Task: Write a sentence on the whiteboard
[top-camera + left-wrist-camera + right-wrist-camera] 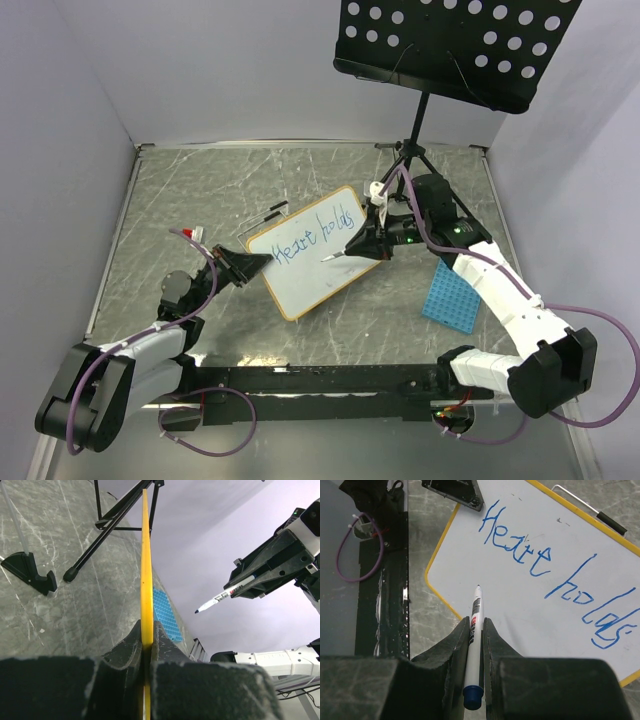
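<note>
The whiteboard (322,283) is in the middle of the top view, held up above the grey surface (190,190). The left claw (255,266) is pressed together on the board's left edge. In the left wrist view you can see the thin yellow rim (146,580) pinched tight between its two fingers.

The right claw (365,244) comes in from the right side of the frame. It is pinching a marker (474,640), with the tip pointing at the board.

Two blue words are on the board now. They look like "Heart" (515,542) and "holds" (590,600), in slanted writing across the top part. So the sentence (318,235) is started, and I think it is not finished. The white space under the words is bare, with room for more.

The marker tip hangs over that bare part, under the first word. In the left wrist view the tip is in the air, apart from the board, so it is not writing right now. It looks ready to start a new line.

A blue grid tray (450,298) lies to the right. A black stand with holes (460,40) is at the top right.
</note>
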{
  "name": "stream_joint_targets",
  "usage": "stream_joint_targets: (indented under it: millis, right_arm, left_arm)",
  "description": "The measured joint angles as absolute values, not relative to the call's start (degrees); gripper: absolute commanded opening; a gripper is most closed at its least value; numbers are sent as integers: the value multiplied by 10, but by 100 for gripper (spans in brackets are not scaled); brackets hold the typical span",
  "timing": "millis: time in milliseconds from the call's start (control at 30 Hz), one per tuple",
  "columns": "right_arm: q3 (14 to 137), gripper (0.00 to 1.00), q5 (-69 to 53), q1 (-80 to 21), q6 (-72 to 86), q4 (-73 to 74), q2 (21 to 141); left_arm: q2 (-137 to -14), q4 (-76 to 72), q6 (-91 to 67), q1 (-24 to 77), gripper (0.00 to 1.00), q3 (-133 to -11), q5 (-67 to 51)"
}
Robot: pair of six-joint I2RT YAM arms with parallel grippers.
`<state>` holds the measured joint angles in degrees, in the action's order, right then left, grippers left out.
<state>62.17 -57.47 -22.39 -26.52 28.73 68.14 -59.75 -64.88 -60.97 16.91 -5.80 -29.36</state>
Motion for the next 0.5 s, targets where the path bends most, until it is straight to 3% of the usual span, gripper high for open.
stream_joint_targets:
  millis: [500]
  right_arm:
    - [623,0,-547,-264,-298,310,682]
  left_arm:
    - [-589,-642,-614,169,1,-58,-274]
